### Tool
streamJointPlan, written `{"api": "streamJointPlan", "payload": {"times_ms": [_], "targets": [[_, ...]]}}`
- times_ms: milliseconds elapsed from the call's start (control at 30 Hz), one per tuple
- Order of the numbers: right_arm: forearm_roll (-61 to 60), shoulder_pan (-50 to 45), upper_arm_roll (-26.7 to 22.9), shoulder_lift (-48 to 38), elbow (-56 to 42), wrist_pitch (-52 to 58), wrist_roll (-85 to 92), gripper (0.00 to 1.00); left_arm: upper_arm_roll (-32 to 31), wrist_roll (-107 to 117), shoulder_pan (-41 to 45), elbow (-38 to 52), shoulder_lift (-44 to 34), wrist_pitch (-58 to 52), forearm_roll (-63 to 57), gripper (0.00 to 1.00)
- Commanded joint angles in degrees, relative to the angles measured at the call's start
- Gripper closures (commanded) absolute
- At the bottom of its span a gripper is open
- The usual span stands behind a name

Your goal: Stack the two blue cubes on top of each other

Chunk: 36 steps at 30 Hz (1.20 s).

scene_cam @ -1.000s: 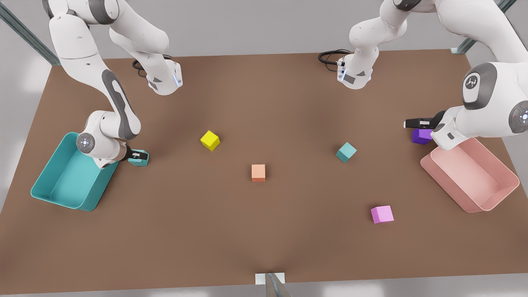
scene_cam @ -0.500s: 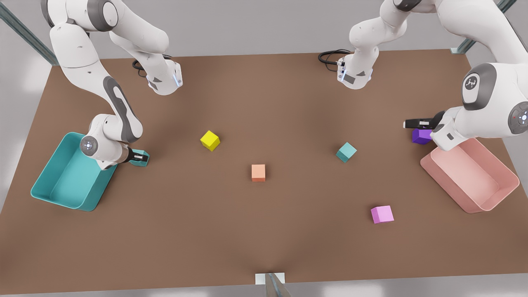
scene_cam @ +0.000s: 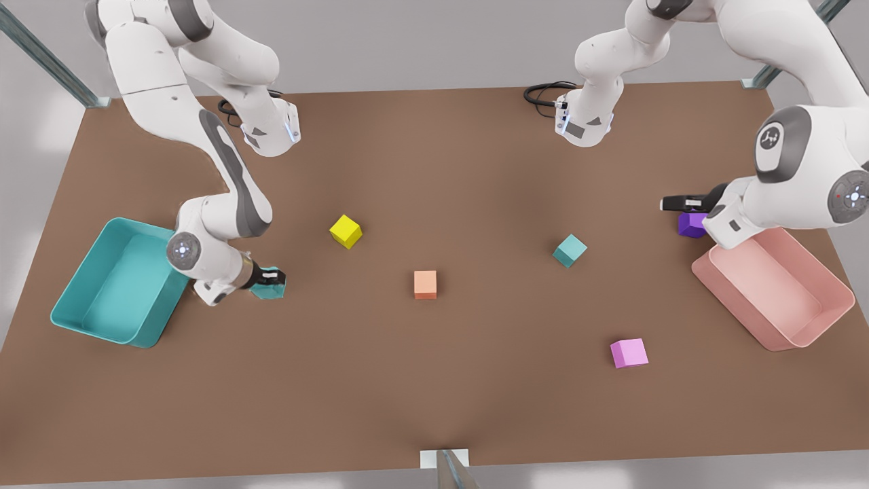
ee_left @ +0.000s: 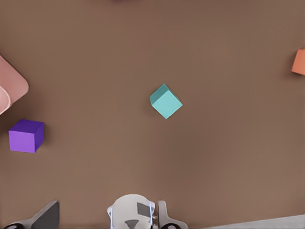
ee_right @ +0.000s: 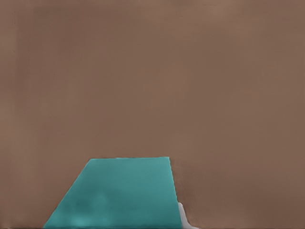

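Right gripper (scene_cam: 277, 278), clenched on cube (scene_cam: 266, 290), lifted and carried toward three o'clock; second cube (scene_cam: 569, 250) awaits. Left gripper (scene_cam: 669, 202) idle, grip unclear.

The front camera looks down steeply over the whole bench (scene_cam: 434, 407). The left wrist camera looks down from higher; both share one teal cube (scene_cam: 569, 250). The right wrist camera sits very near another teal cube (ee_right: 119, 193).

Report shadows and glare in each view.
Front view: even light, soft broad shadows on the table, pale glare patches on the floor. Left wrist view: the free blue cube casts barely any shadow. Right wrist view: the held blue cube, in the right gripper, looks flatly lit.
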<state>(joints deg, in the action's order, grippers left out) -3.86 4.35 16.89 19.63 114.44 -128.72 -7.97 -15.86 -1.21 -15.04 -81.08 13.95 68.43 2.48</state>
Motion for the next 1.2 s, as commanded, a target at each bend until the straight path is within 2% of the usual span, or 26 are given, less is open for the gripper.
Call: {"api": "streamJointPlan", "payload": {"times_ms": [0,100,167,233,300,333,367,400,433,467,500,533,667,767,867,933,1000,1033,1067,1100,1133,1167], "targets": [[-0.71,-6.46,0.42,3.48,-7.02,6.47,-32.09,0.34,-0.04,0.16,0.01,-0.04,0.03,-0.31,-0.02,0.0],[-0.18,-16.92,0.25,18.24,-28.91,6.38,-50.9,0.34,-0.04,2.7,0.1,-0.13,1.08,-0.32,0.07,0.0],[0.26,-22.01,-0.1,28.08,-43.75,5.85,-59.16,0.34,-0.04,9.72,2.64,-0.04,1.69,0.21,-0.19,0.0],[0.52,-24.39,-0.55,35.04,-54.31,4.45,-63.13,0.34,-0.04,11.23,4.67,0.04,4.33,2.84,-1.15,0.0],[0.61,-26.68,-0.98,39.08,-57.13,-2.67,-65.67,0.33,-0.04,20.18,5.64,0.04,6.79,5.57,-2.65,0.0],[0.61,-29.22,-3.0,40.05,-57.22,-5.3,-66.99,0.33,0.22,29.83,5.9,-3.28,7.5,10.83,-2.39,0.0],[0.61,-30.19,-3.18,40.84,-57.48,-6.8,-67.87,0.33,0.31,36.86,5.9,-9.32,5.75,18.36,-2.3,0.0],[0.61,-31.33,-3.18,42.51,-58.89,-8.03,-69.28,0.33,0.92,42.51,5.9,-19.8,2.49,29.99,-2.13,0.0],[0.61,-33.97,-5.2,44.09,-60.65,-8.65,-70.86,0.33,1.45,51.1,6.16,-25.87,1.96,38.77,-2.13,0.0],[0.61,-34.76,-5.47,44.36,-60.74,-9.26,-71.04,0.3,1.54,57.1,6.25,-29.57,1.26,44.77,-0.9,0.0],[0.61,-35.03,-5.73,44.36,-60.74,-9.27,-71.04,0.09,1.62,59.73,6.25,-30.71,1.35,46.78,-0.02,0.0],[0.61,-35.29,-5.99,44.36,-60.74,-9.53,-71.04,0.0,1.63,62.72,7.04,-31.68,1.7,50.56,2.17,0.0],[0.61,-35.38,-5.73,44.27,-60.82,-9.18,-71.04,0.0,1.63,73.98,7.22,-36.43,1.96,57.96,5.52,0.0],[-0.01,-33.89,-5.82,38.56,-60.65,-1.54,-70.86,0.0,1.63,78.99,7.66,-37.57,2.75,59.19,5.61,0.0],[-0.45,-25.98,-5.03,29.6,-60.74,19.29,-61.91,0.0,1.63,79.0,7.75,-37.57,3.63,59.36,5.61,0.0],[-0.36,-16.94,-5.12,25.99,-60.65,31.85,-42.25,0.0,1.63,76.02,7.66,-38.01,5.13,58.75,5.26,0.0],[0.6,-9.64,-5.82,24.06,-58.45,39.49,-22.64,0.0,1.71,60.12,8.54,-42.4,3.63,56.29,5.26,0.0],[7.79,-7.09,-6.26,23.44,-58.36,45.74,-11.58,0.0,1.71,54.32,8.1,-45.12,2.23,56.72,5.26,0.0],[14.74,-4.19,-6.26,20.9,-56.44,46.46,5.8,0.0,1.71,49.31,7.92,-45.92,2.14,56.99,5.26,0.0],[14.94,-1.72,-6.26,13.01,-50.65,46.46,14.2,0.0,1.8,44.9,7.92,-46.36,2.22,57.08,5.26,0.0],[14.32,-1.01,-6.17,2.73,-42.13,46.11,14.48,0.0,1.71,44.54,8.45,-46.27,2.14,57.77,5.96,0.0],[13.36,-1.01,-6.0,-1.68,-38.87,46.02,14.48,0.0,1.71,44.63,8.62,-46.36,2.14,60.49,8.67,0.0]]}}
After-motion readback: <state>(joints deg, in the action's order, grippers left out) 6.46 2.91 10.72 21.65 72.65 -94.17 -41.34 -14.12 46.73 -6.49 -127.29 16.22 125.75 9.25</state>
